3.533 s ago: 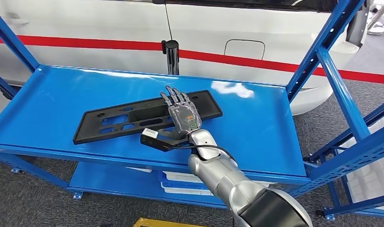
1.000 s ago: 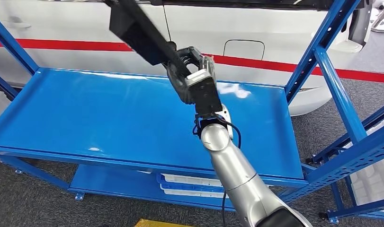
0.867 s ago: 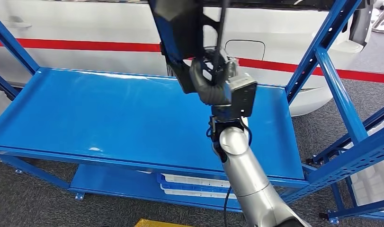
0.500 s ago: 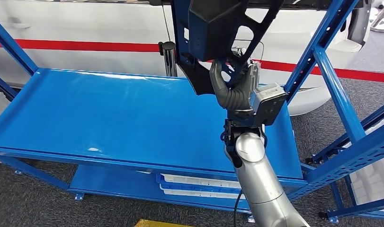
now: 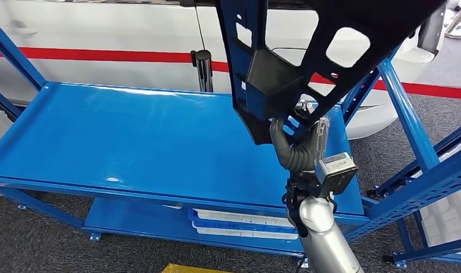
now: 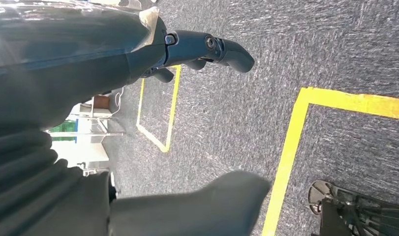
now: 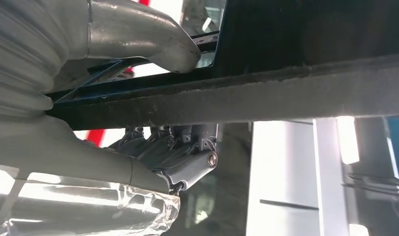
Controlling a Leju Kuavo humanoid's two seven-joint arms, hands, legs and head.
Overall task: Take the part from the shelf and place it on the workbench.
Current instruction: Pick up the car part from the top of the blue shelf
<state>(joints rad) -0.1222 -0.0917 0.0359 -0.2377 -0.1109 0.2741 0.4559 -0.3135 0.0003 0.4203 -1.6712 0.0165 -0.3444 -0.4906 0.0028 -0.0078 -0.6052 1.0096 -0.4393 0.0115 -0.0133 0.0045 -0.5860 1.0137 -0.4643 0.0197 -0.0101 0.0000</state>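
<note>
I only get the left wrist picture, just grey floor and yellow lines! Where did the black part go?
Observer: The right hand holds the black part up above the blue shelf.
Operator: Is it lying flat?
Observer: No, it stands steeply on end in the head view, its top running out of the picture.
Operator: Is the hand really grabbing it?
Observer: Yes. In the right wrist view the thumb lies on one side of the part's edge and the fingers curl on the other.
</note>
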